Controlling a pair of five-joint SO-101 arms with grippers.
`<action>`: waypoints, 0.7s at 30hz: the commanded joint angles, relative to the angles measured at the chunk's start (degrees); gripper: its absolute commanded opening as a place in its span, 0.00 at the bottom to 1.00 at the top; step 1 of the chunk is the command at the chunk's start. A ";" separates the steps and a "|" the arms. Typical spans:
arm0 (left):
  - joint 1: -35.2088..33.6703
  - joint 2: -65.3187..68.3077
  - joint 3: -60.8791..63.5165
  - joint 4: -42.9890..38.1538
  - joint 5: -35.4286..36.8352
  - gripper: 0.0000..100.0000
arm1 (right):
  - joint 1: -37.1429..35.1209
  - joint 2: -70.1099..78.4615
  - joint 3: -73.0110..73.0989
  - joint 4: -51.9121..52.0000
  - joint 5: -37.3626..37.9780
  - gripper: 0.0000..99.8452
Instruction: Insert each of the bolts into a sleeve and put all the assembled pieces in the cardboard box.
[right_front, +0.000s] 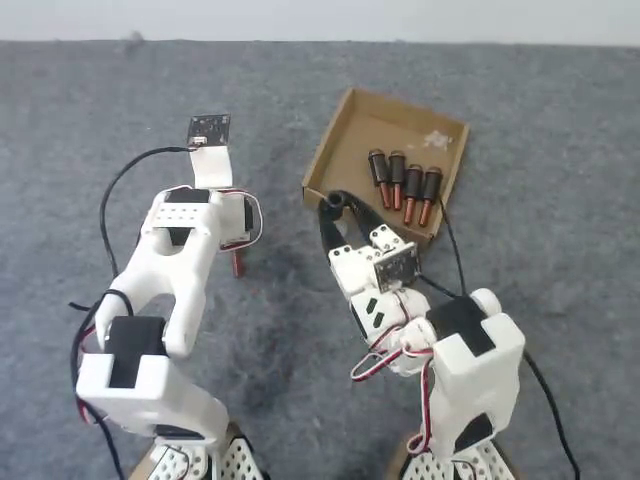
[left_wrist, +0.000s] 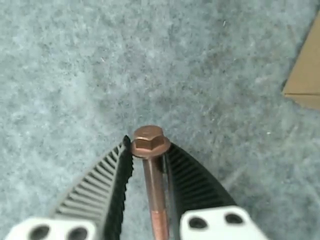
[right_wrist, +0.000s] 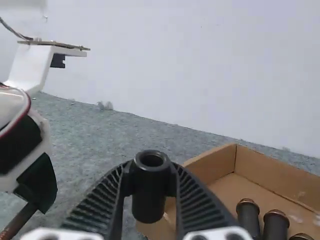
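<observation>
My left gripper (left_wrist: 148, 147) is shut on a copper bolt (left_wrist: 152, 185), its hex head level with the fingertips, above the grey carpet. In the high view that bolt (right_front: 238, 263) pokes out below the left arm's wrist. My right gripper (right_wrist: 150, 170) is shut on a black sleeve (right_wrist: 149, 192), open end up, beside the near corner of the cardboard box (right_wrist: 260, 172). From above, the right gripper (right_front: 337, 204) hovers at the box's (right_front: 345, 125) near-left corner. Several assembled pieces (right_front: 403, 184) lie side by side in the box.
Grey carpet (right_front: 540, 110) covers the table, with a white wall behind. The left arm's camera bracket (right_wrist: 37, 62) and body appear close beside the sleeve in the right wrist view. A box edge (left_wrist: 306, 80) shows off to the side of the bolt.
</observation>
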 joint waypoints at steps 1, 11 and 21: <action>0.09 -0.62 -3.03 -1.14 0.35 0.02 | -1.98 -1.89 4.57 -4.09 0.00 0.01; 0.09 -0.44 -3.21 -1.23 0.35 0.02 | -4.00 -10.68 22.07 -6.02 -0.26 0.01; 3.52 -0.79 -2.95 -3.96 0.26 0.02 | -3.03 -11.21 22.07 -4.70 -0.26 0.01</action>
